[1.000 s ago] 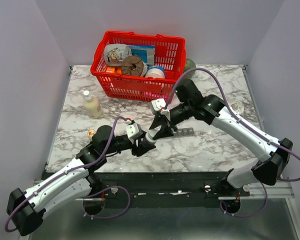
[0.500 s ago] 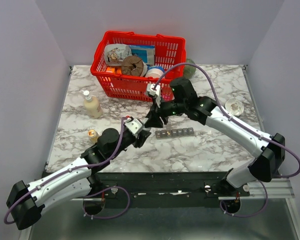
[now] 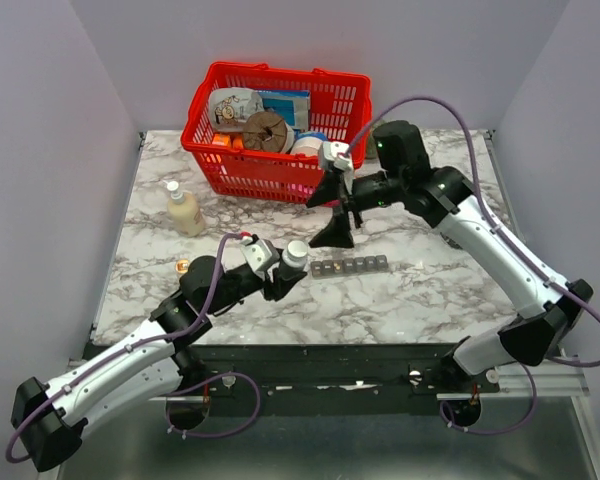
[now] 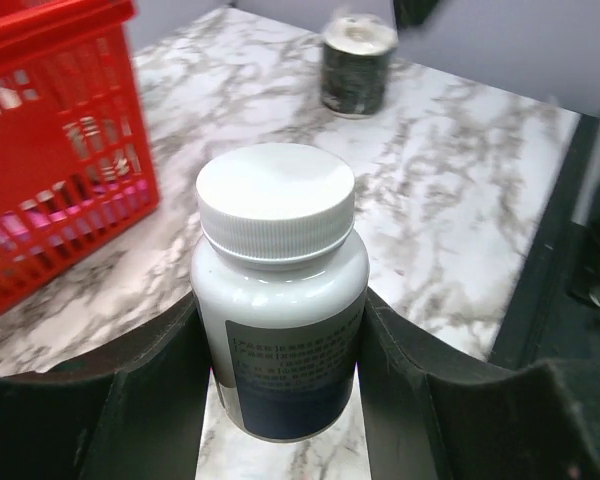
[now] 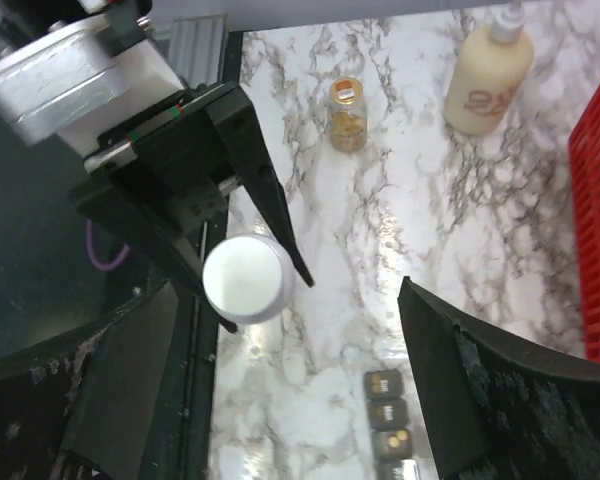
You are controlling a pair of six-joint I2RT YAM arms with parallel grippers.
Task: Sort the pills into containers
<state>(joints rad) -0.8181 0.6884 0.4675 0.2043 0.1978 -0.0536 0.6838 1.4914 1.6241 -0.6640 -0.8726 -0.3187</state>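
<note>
On the grey-veined white marble table (image 3: 430, 290), the right tool (image 3: 332, 213) hovers spread and empty, likely poised to uncap. The left tool (image 4: 280, 330) pinches an upright white plastic screw-capped pill bottle (image 4: 278, 250), steadying it beside the narrow dark grey plastic strip of lidded containers (image 3: 349, 266).

— Light?
— Bright, even, from overhead; soft shadows lie on the table (image 3: 420, 290) under both arms.
— Sharp?
— The white bottle (image 4: 280, 300) in the left hand (image 4: 280, 330) is crisp; the red basket (image 4: 60, 150) and can (image 4: 357, 62) beyond blur. Glare ahead of the right hand (image 5: 290, 330).
</note>
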